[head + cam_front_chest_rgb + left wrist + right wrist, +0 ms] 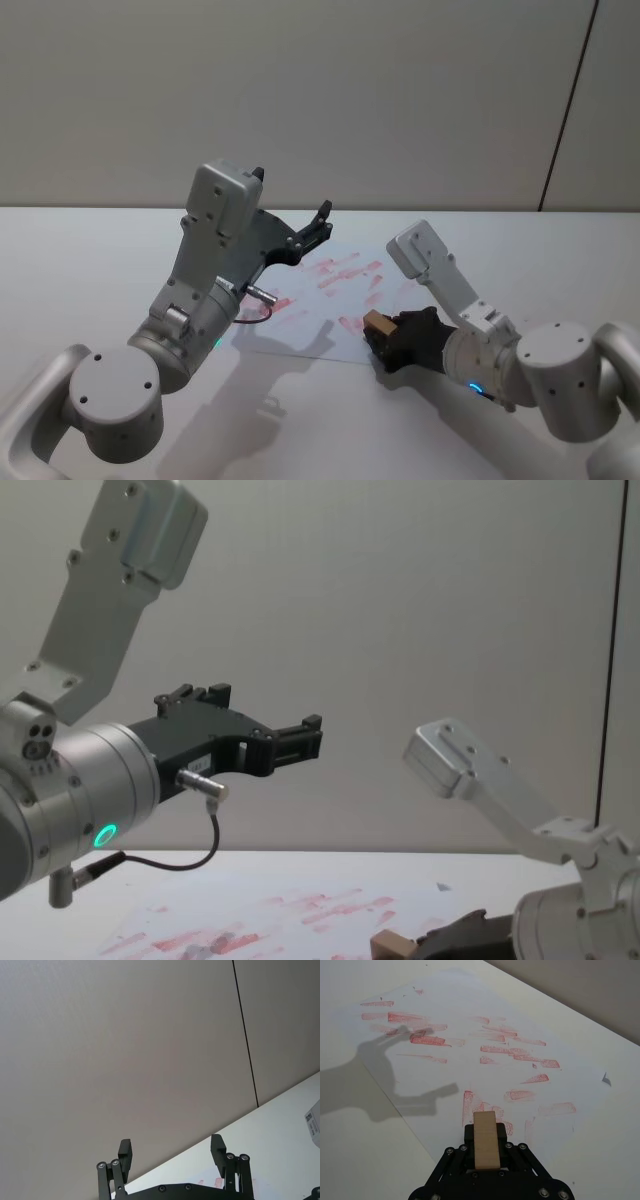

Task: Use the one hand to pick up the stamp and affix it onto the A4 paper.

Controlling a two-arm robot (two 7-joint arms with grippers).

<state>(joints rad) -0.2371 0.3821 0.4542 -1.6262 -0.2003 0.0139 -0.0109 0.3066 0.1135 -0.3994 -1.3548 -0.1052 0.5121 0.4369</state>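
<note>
Starting at the dark fingers (468, 1135) of the right gripper (486, 1134): we see them clamped on either side of the small, plain, light-tan wooden stamp (486, 1146), block pointing forward out of the jaws. So the pick-up part of the job looks done to us. From the head view the stamp (378, 322) sits low at the near edge of the white A4 paper (310, 335), toward its near right corner, with the right gripper (402, 338) right behind it over the white table (80, 260). Whether the block's face is pressed onto the sheet or just above it, we cannot tell; the chest view puts the stamp (390, 945) very low, close to the paper (260, 920). The sheet (450, 1020) carries many smeared red-pink rectangular prints, several just beside the block, and we can't say which, if any, belong to this attempt. What's left, as we judge it: a firm press down on a bare patch of paper, then a lift away. Out on the other side, the left gripper (322, 216) hangs raised above the far left part of the sheet, its two fingers (125, 1152) spread apart and holding nothing, aimed at the grey wall (125, 1050).
</note>
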